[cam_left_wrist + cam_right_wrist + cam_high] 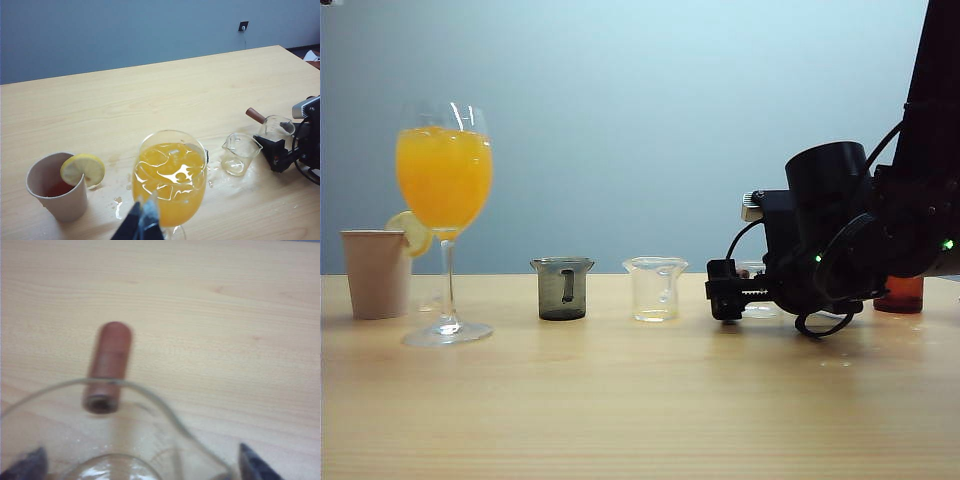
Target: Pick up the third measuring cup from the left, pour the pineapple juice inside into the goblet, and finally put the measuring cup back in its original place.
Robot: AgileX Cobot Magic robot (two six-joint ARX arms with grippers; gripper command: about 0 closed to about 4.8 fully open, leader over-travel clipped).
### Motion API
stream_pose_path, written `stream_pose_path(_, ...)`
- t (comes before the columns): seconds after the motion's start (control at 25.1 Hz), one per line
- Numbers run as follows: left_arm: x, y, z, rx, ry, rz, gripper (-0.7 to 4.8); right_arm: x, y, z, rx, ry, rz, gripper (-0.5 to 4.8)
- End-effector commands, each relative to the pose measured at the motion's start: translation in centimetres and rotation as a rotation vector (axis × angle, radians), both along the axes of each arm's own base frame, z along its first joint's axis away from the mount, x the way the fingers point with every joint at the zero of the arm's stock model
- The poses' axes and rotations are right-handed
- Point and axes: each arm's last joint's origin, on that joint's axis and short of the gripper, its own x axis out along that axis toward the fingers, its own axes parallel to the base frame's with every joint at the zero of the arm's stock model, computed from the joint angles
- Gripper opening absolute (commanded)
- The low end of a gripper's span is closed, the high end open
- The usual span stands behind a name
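Right gripper (728, 292): seen low over the tabletop to the right of the goblet, its jaws spread wide; in the right wrist view one dark fingertip (252, 464) is seen on each side of the cup, clear of its wall, so nothing is pinched.
Third measuring cup (115, 440): set upright on the table (640, 420), right of the goblet and beyond the two other cups; it is judged empty, only a wet sheen being seen at its base.
Cup and fingers: the cup stands between the spread fingertips, its brown-tipped stub handle (107, 367) pointing away from the wrist; whether a pad brushes the wall cannot be told.
Handling: the cup is judged light, thin-walled and stiff, slick where wet, and easily tipped; hold is best taken across the straight body, below the rim.
Clear spouted cup (655, 288): just beside the gripper, on its goblet side.
Smoky grey cup (562, 288): nearer the goblet.
Goblet (445, 200): filled high with yellow-orange juice (444, 178); top-heavy and fragile, it is judged.
Left gripper (142, 222): held high over the table, clear of the goblet, fingertips close together on nothing visible.
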Motion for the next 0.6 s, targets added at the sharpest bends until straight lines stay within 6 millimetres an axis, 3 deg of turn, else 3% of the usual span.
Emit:
stream_pose_path(0.04, 0.0, 0.0, 0.2, -0.004, -0.011, 0.001, -0.04, 0.1, 0.0, 0.3, 0.010, -0.026, 0.005, 4.79)
stream_pose_path(0.24, 0.0, 0.0, 0.2, -0.004, -0.011, 0.001, -0.04, -0.2, 0.0, 0.7, 0.016, -0.028, 0.024, 4.79)
stream_pose_path(0.6, 0.0, 0.0, 0.2, -0.004, -0.011, 0.001, -0.04, -3.1, -1.1, 1.7, 0.052, -0.004, 0.043, 4.79)
